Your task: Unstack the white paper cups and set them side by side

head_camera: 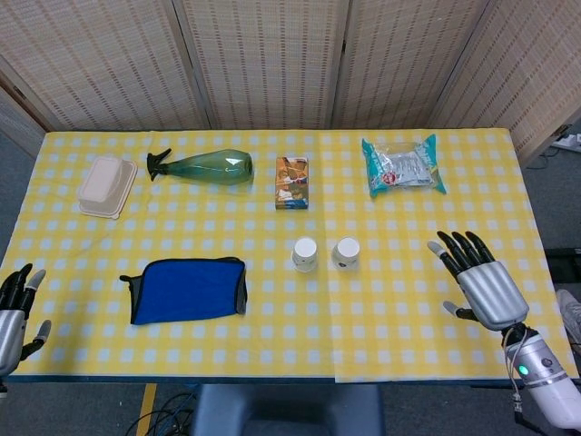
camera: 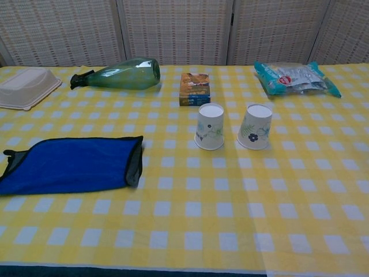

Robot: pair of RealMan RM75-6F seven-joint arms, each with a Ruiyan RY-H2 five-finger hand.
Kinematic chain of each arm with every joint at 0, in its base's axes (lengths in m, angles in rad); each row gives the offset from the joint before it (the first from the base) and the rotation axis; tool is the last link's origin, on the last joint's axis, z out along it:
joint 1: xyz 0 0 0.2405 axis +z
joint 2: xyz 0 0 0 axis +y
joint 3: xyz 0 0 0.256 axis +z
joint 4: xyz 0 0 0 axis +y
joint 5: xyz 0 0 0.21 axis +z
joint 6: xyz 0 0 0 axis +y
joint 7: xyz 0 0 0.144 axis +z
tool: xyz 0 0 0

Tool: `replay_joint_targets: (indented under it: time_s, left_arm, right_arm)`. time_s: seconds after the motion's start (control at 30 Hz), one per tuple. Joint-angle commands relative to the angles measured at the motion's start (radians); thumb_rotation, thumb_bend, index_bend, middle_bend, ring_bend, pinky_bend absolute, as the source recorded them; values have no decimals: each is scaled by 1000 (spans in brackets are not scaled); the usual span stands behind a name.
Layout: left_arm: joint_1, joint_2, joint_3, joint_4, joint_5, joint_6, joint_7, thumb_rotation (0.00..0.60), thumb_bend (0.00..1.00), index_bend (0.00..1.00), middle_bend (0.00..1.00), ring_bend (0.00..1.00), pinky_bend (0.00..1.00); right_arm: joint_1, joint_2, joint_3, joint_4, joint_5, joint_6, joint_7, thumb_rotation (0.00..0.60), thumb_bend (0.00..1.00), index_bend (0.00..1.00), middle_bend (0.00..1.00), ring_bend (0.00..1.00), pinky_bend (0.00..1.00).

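Two white paper cups stand upside down, side by side and a little apart, near the table's middle: the left cup (head_camera: pixel 304 254) (camera: pixel 210 126) and the right cup (head_camera: pixel 346 252) (camera: pixel 255 126). Both carry a small flower print. My right hand (head_camera: pixel 478 281) hovers with fingers spread and nothing in it over the table's right front part, well clear of the cups. At the far left front edge my left hand (head_camera: pixel 13 310) is also open with nothing in it. Neither hand shows in the chest view.
A blue cloth (head_camera: pixel 188 289) lies at the front left. Along the back are a white lidded food box (head_camera: pixel 106 184), a green bottle on its side (head_camera: pixel 207 167), a small printed carton (head_camera: pixel 291 182) and a teal snack bag (head_camera: pixel 401 166).
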Motion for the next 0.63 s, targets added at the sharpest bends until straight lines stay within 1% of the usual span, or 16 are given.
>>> replay_joint_targets:
  time_s: [0.03, 0.1, 0.17, 0.33, 0.47, 0.63]
  left_arm:
    - [-5, -13, 9, 0, 28, 14, 2, 600, 382, 18, 0, 29, 291]
    - [-3, -16, 10, -1, 31, 20, 7, 600, 382, 18, 0, 29, 291]
    - [0, -16, 12, -5, 35, 27, 8, 600, 382, 18, 0, 29, 291]
    - [10, -15, 22, -7, 46, 40, -4, 600, 382, 18, 0, 29, 291]
    - [7, -15, 24, -1, 34, 22, 0, 600, 382, 18, 0, 29, 291]
    - [-3, -21, 23, 8, 34, 9, 4, 600, 382, 18, 0, 29, 291]
  right_arm:
    - [-107, -89, -24, 146, -64, 72, 115, 600, 149, 62, 0, 0, 0]
    - [-122, -105, -14, 180, -60, 75, 138, 600, 151, 62, 0, 0, 0]
    - [-129, -110, -1, 202, -48, 61, 135, 600, 153, 62, 0, 0, 0]
    - [-134, -117, 37, 208, -24, 28, 140, 600, 154, 62, 0, 0, 0]
    - [-125, -122, 58, 209, -8, -20, 145, 600, 155, 62, 0, 0, 0]
    - [-123, -136, 80, 217, -8, -43, 127, 600, 154, 62, 0, 0, 0]
